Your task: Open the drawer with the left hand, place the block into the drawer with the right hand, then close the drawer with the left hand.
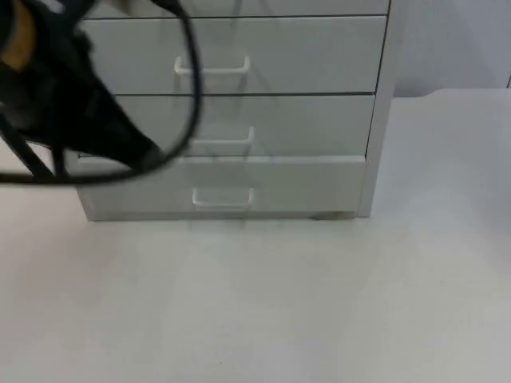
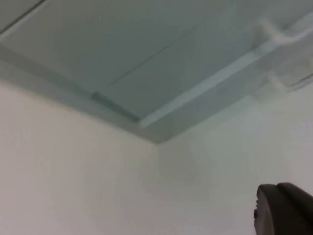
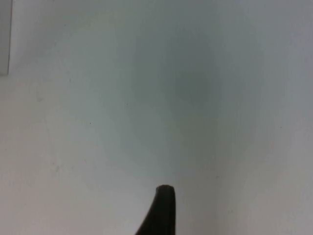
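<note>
The white drawer cabinet (image 1: 239,120) stands at the back of the surface (image 1: 263,303), and it serves as the landmark here. Its bottom drawer (image 1: 223,187) sticks out slightly ahead of the fronts above it, so it seems barely started or almost shut; which one I cannot tell. The left gripper (image 1: 148,153) sits at the cabinet's front, by the left end of that bottom drawer, to the left of its handle (image 1: 223,197). Whether its fingers are spread or closed I cannot tell. To do this step well, it should likely line up square with the handle and move straight along the drawer's travel, without twisting the cabinet. The right arm waits over bare surface to the right of the cabinet.

Count: one cabinet, three full drawer fronts and part of a fourth visible, three handles
</note>
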You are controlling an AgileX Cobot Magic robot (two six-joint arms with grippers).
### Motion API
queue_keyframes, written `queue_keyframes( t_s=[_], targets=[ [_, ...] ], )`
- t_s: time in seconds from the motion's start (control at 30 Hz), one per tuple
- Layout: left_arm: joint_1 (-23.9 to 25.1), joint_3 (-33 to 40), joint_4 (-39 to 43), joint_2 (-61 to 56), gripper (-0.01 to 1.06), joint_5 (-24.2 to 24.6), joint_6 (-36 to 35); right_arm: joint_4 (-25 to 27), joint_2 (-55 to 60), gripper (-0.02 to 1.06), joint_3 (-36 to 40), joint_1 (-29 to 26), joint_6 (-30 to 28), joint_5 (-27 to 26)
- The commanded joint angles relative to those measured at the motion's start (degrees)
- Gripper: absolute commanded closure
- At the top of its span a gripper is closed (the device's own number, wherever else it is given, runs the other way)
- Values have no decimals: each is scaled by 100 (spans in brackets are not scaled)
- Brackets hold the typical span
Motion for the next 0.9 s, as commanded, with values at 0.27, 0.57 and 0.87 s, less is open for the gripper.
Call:
queue_keyframes(
  t_s=[0.27,0.57,0.87],
  targets=[
    [2671,22,-3823,-650,105,-22,2829,18,-62,30,22,-39,-61,-10],
    [3396,22,-4235,-1077,105,239,3198,18,-62,30,22,-39,-61,-10],
    [3421,22,-4235,-1435,105,462,3198,360,-342,30,22,140,-546,12]
  ],
)
